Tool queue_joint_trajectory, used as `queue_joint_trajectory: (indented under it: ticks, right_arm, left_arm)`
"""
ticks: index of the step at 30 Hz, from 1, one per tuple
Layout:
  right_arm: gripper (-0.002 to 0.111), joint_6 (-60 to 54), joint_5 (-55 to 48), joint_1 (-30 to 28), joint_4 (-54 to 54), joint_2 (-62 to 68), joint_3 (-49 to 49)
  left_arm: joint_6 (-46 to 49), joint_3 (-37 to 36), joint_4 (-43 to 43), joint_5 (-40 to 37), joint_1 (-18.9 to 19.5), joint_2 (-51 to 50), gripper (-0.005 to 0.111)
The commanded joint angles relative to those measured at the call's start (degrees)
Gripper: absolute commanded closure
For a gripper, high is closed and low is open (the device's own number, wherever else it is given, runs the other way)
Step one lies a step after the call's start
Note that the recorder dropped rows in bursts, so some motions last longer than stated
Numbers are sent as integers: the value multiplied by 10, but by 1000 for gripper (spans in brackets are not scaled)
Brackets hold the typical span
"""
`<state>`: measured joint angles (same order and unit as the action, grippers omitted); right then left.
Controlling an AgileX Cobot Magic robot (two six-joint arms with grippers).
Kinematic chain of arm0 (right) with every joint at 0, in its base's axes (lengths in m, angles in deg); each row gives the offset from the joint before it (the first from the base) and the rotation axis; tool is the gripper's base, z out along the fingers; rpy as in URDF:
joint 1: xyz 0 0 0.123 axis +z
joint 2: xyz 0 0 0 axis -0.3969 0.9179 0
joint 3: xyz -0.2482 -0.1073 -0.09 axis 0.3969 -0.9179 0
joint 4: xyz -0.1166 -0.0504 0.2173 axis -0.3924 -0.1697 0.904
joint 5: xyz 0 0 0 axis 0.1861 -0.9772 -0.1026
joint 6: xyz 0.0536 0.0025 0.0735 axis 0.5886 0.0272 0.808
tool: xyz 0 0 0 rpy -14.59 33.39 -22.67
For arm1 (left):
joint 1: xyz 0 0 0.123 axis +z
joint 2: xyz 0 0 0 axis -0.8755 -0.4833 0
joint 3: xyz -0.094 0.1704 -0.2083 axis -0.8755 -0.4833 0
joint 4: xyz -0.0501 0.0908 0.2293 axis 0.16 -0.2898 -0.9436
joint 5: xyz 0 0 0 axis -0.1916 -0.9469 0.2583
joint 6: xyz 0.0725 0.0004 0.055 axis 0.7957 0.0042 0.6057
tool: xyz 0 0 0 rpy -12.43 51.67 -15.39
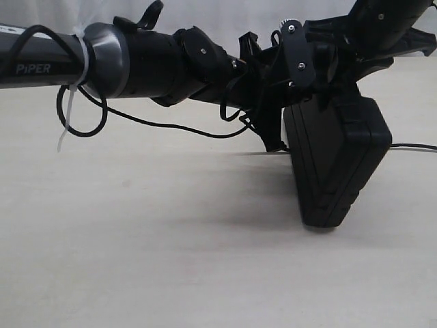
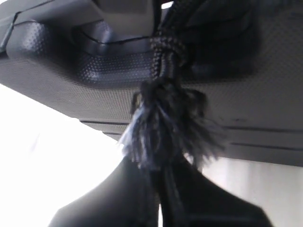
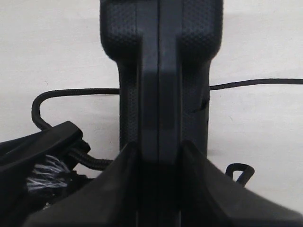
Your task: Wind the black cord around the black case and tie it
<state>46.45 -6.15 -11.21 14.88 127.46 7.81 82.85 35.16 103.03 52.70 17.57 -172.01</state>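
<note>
The black case stands tilted on one edge on the table, and my right gripper is shut on its upper part. In the right wrist view the case sits edge-on between the two fingers of the right gripper. My left gripper is shut on the black cord just below its frayed knot, close against the case. The braided cord runs up across the case. More cord lies on the table behind the case, and a small loop shows beside it.
The left arm reaches across from the left, carrying a smooth black cable and a white zip tie. A stretch of cord trails off to the right on the pale table.
</note>
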Motion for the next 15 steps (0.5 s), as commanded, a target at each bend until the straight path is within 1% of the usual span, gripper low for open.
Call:
queue_joint_trajectory:
  ticks: [1, 5, 8, 12, 15]
  right_arm:
    - [104, -19, 23, 5, 25, -6, 6]
    - [104, -27, 19, 5, 29, -6, 6]
    - [104, -27, 20, 5, 39, -6, 6]
    - [104, -27, 21, 5, 42, -6, 6]
    - [104, -28, 18, 5, 41, -6, 6]
  left_arm:
    - [9, 6, 1, -23, -16, 1, 107]
    - [11, 6, 20, -21, -20, 1, 107]
    - [31, 6, 20, -18, -35, 1, 107]
    - [42, 6, 20, 33, -51, 1, 107]
    - [42, 6, 18, 54, -58, 0, 107]
